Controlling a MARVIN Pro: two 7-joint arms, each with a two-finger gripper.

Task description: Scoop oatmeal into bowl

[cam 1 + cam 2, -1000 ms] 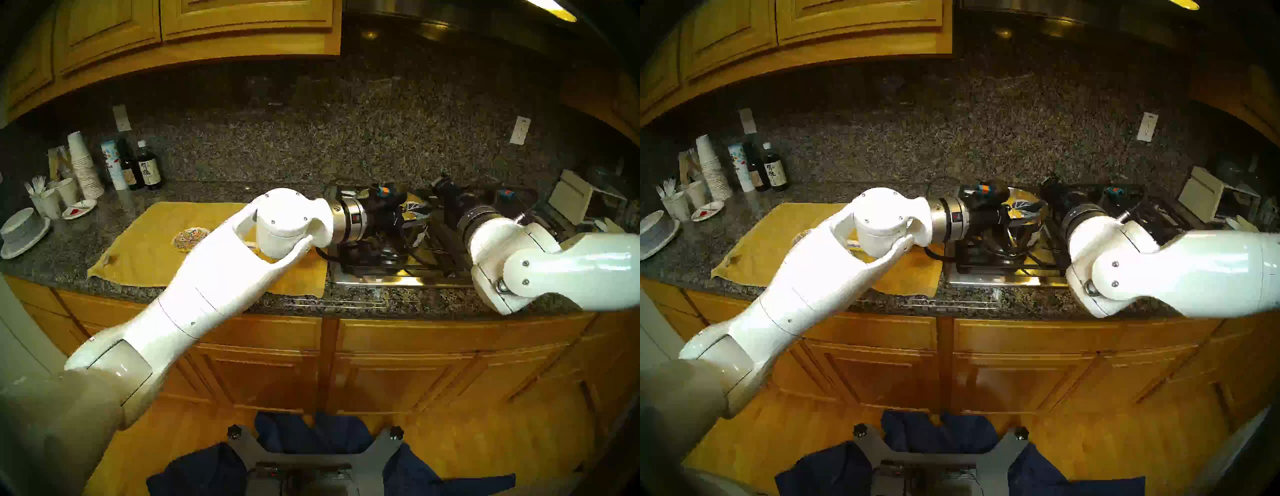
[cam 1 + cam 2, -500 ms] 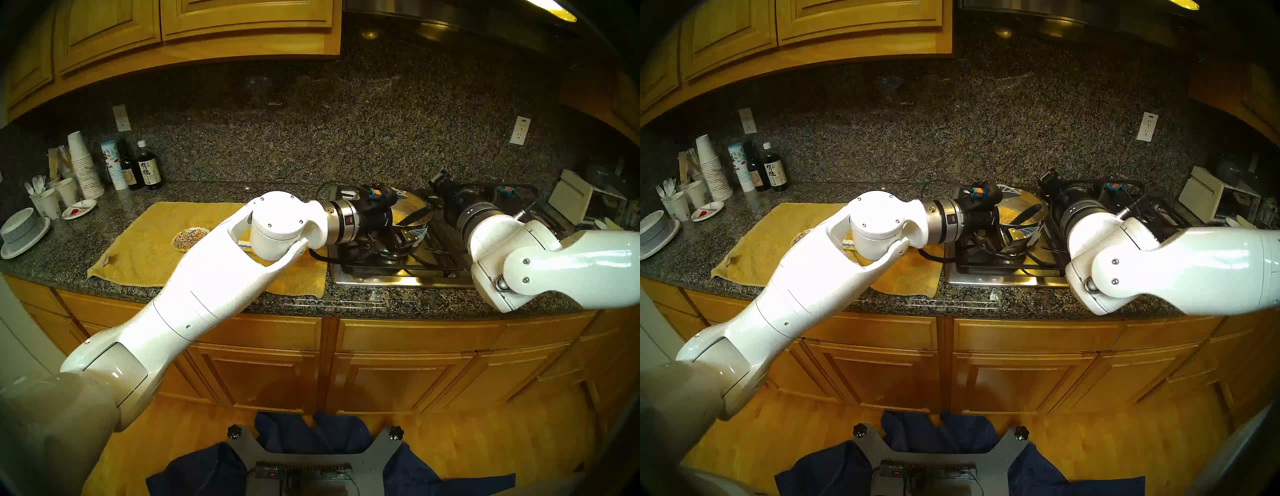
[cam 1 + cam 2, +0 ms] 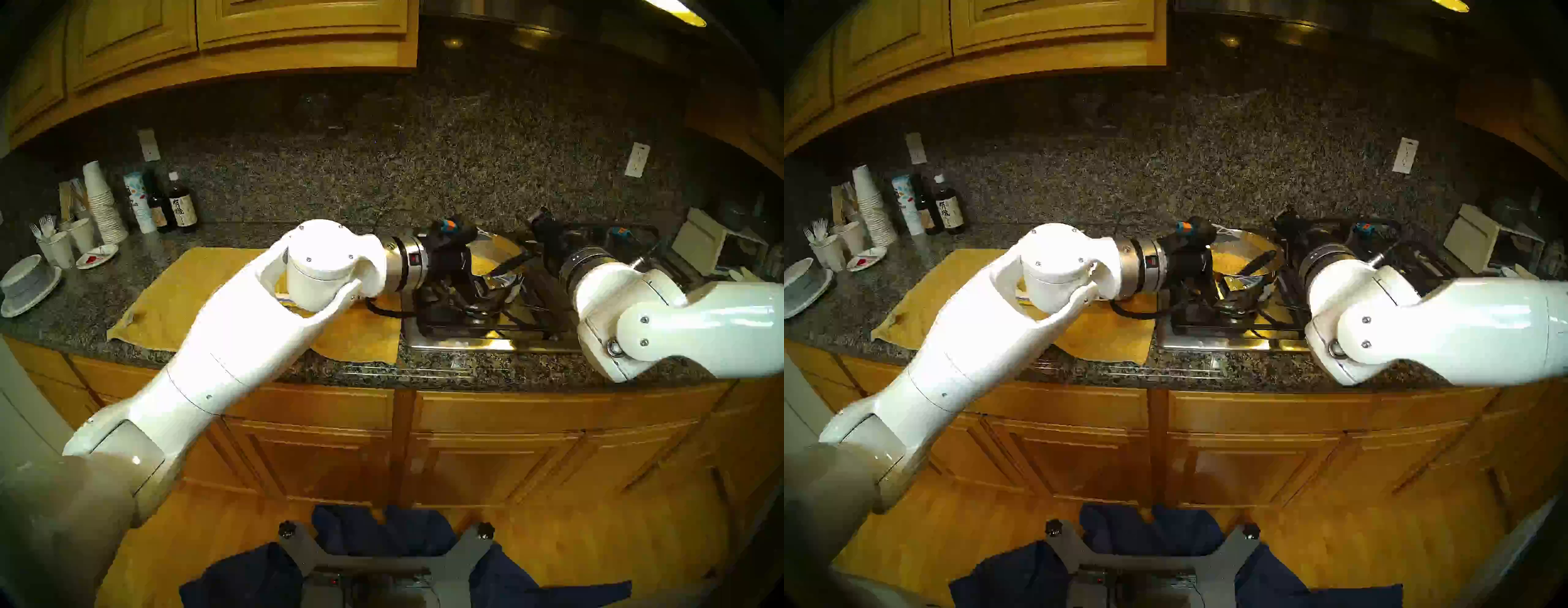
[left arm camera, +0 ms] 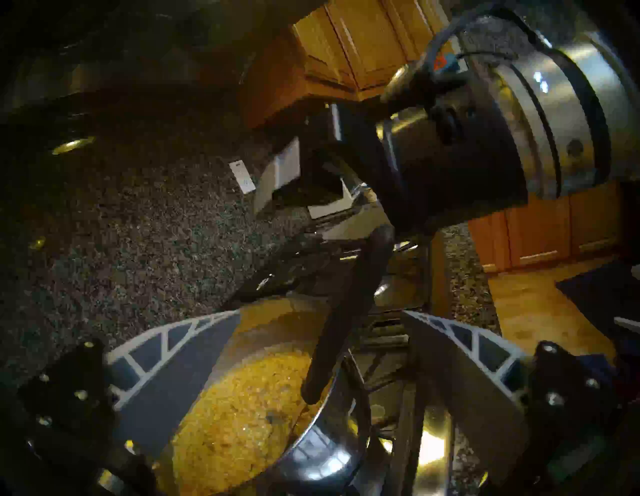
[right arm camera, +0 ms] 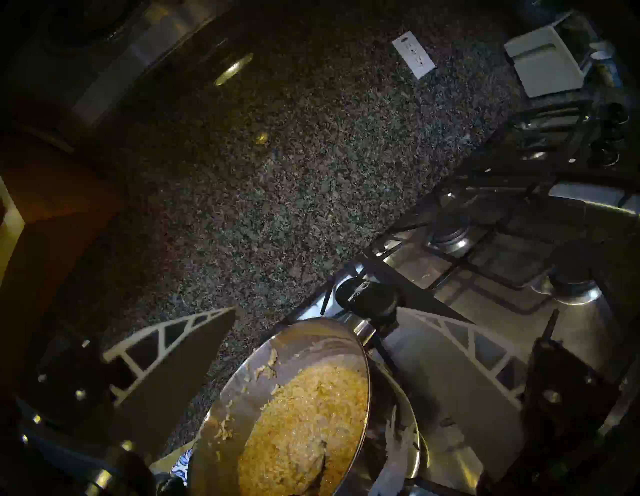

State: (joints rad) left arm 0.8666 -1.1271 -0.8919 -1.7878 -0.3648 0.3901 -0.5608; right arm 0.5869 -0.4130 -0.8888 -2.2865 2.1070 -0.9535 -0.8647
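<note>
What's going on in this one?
Both arms hover at the stove over a steel pot of oatmeal. The left claw is open, the black spoon's handle right in front of it, leaning on the pot rim; the right claw is open and empty. The bowl is mostly hidden behind the left arm.

Head overview; wrists, perhaps tilted, pot [image 4: 311,446]-close.

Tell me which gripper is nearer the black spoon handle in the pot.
Left. The left gripper straddles the spoon handle, open; the right gripper hovers open beside the pot.
</note>
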